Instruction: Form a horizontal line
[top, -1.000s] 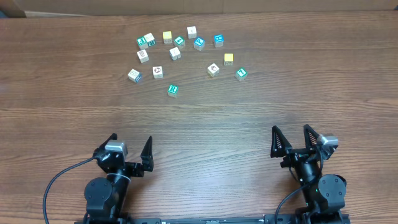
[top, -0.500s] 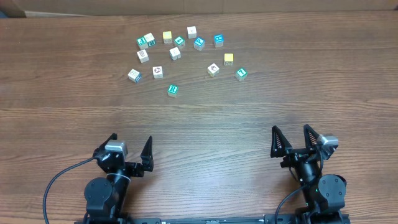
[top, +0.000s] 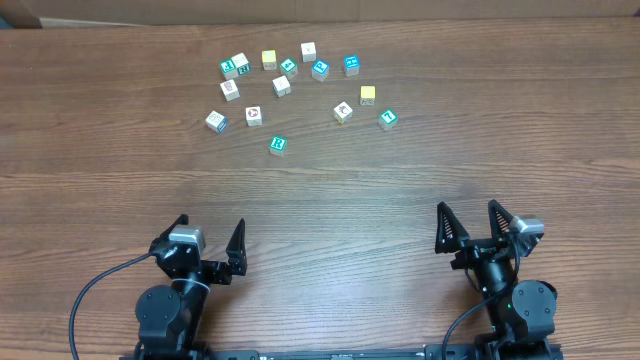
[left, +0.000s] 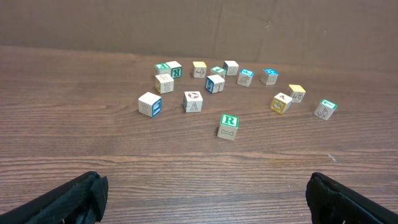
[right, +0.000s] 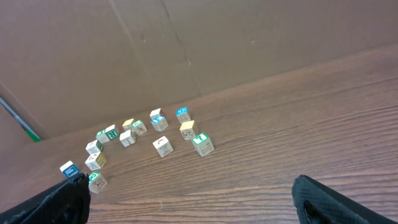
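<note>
A horizontal line shows at the table's far edge; several tiny toy cubes lie scattered at the far middle of the table (top: 330, 190). The cube with a green R (top: 278, 145) sits nearest to me, alone in front of the cluster, and shows in the left wrist view too (left: 229, 126). White-faced picture cubes (top: 254, 116) (top: 215, 121) (top: 343, 112) lie just behind it. My left gripper (top: 211, 224) and right gripper (top: 467, 207) hover at the near edge, both open and empty, far from every cube. Only bare wood lies between the left fingertips (left: 81, 193) and between the right fingertips (right: 314, 193).
Teal-faced cubes (top: 320, 69) (top: 387, 118) and yellow cubes (top: 268, 59) (top: 367, 95) are mixed into the same cluster. A brown cardboard wall (right: 205, 43) stands behind the table's far edge. Bare wood stretches between the cubes and my grippers.
</note>
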